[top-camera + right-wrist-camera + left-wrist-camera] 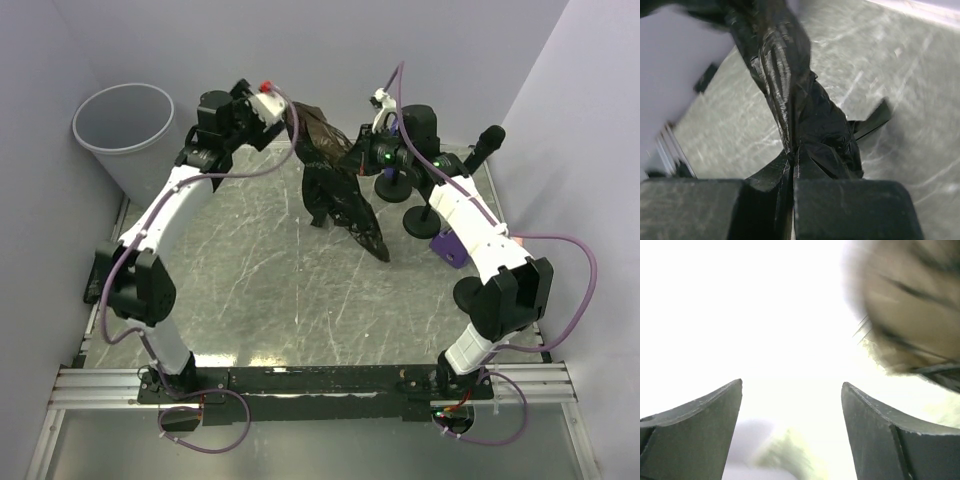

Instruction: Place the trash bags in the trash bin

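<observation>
I am pinching the trash bag (pixel 335 185) with my right pincer (pixel 362 158); seen from my right wrist, the two fingers (pixel 850 210) are pressing tight together with a fold of the black plastic caught between them, and the rest of the bag is twisting away from the tips toward the upper left, above the scratched grey table (pixel 260 280). My left pincer (pixel 283 108) is standing spread wide. From my left wrist I am seeing both dark fingers (pixel 700 430) well apart against a washed-out white glare with nothing between them, and only a blurred brownish mass, which I take for the bag, is showing at the upper right, off to the side of the gap. From above, the bag's top end is lying just beside that left pincer, though I cannot tell whether the two are touching. The bag is hanging crumpled across the far middle of the table, stretching from my left pincer past my right one and tapering to a point toward the near right; I cannot tell whether that point is resting on the table. The trash bin (pixel 135 175) is standing upright in the far left corner, beside my left arm and well apart from the bag. Near my right arm, two black stands (pixel 418 222) with round bases and a purple block (pixel 448 248) are sitting on the table.
</observation>
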Action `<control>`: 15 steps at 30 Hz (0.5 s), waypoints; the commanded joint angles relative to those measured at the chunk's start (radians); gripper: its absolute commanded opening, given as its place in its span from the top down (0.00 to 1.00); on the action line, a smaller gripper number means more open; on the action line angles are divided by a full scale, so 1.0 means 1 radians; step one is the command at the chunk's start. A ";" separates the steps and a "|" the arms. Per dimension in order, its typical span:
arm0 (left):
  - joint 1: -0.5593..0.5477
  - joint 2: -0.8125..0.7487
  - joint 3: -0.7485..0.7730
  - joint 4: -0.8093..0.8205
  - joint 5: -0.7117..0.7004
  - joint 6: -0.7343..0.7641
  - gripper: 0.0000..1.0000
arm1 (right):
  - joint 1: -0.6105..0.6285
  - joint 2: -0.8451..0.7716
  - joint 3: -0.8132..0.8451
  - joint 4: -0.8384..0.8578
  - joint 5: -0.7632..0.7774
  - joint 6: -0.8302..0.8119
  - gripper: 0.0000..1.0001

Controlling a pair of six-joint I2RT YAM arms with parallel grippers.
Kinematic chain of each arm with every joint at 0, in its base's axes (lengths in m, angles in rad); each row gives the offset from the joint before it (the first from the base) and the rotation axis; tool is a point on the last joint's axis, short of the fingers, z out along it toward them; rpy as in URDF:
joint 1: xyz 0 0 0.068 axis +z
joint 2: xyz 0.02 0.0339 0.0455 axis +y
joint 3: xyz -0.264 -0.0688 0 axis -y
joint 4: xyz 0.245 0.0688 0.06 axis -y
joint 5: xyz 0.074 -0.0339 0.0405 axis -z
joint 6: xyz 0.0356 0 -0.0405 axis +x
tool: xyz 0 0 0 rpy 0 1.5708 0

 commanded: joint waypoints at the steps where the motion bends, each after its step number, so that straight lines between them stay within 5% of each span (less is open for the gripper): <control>1: -0.026 -0.195 0.043 -0.026 -0.320 -0.500 0.17 | 0.000 -0.042 -0.028 0.048 0.189 0.248 1.00; 5: -0.023 -0.289 -0.035 -0.218 -0.226 -0.764 0.25 | 0.000 -0.009 -0.013 0.033 0.255 0.282 1.00; 11: -0.026 -0.314 -0.274 -0.070 0.327 -1.091 0.68 | 0.007 0.023 -0.005 0.011 0.328 0.305 1.00; 15: -0.071 -0.185 -0.260 0.055 0.509 -1.222 0.48 | 0.009 0.029 -0.016 0.002 0.355 0.297 1.00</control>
